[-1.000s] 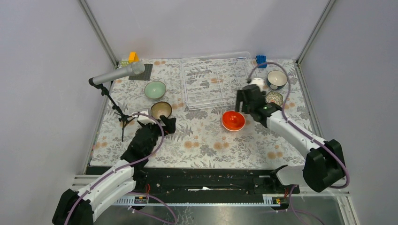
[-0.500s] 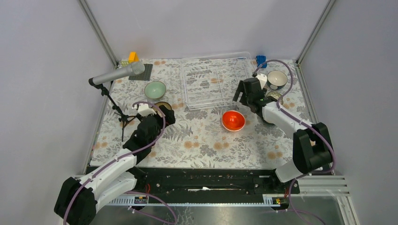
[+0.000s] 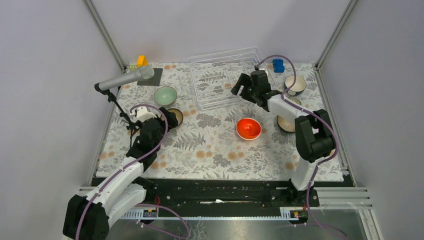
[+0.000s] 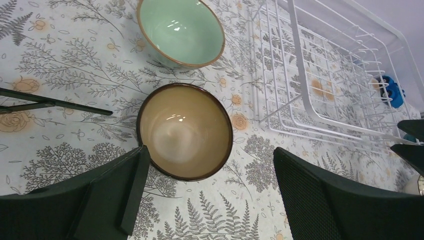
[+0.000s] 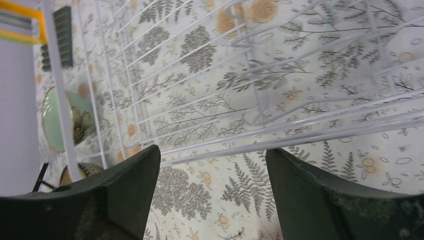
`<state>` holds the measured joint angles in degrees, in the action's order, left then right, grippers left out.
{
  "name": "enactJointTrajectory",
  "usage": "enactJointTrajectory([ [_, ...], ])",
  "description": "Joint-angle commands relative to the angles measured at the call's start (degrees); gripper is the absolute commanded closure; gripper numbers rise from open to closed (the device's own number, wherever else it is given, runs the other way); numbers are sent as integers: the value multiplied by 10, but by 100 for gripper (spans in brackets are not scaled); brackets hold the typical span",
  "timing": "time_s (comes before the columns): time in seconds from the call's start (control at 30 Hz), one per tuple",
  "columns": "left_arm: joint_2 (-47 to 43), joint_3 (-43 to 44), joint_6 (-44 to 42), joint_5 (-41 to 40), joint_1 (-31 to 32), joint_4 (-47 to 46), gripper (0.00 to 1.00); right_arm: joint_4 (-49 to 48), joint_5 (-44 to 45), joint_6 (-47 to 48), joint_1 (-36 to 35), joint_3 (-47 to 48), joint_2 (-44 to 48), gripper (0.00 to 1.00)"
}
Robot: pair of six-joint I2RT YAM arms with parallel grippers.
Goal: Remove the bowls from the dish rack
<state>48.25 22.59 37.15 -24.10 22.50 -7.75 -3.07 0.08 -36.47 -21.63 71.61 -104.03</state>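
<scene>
The left gripper and right gripper are wide open and empty, and the right one, so close, could bump the dish rack sideways.

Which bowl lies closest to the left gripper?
The dark-rimmed bowl with the tan inside, right before the open left gripper. The mint green bowl stands just beyond it; the orange bowl is well off to the right.

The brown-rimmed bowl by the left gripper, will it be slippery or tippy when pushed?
The brown-rimmed bowl looks glazed, with glints inside, so it is probably slick and rigid. It narrows toward the bottom, so a push at the rim may tip it.
</scene>
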Motion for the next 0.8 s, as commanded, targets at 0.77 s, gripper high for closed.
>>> enactJointTrajectory([
  [0.77, -46, -103, -227, 40, -9, -212, 1, -456, 280, 291, 5, -567, 495, 0],
])
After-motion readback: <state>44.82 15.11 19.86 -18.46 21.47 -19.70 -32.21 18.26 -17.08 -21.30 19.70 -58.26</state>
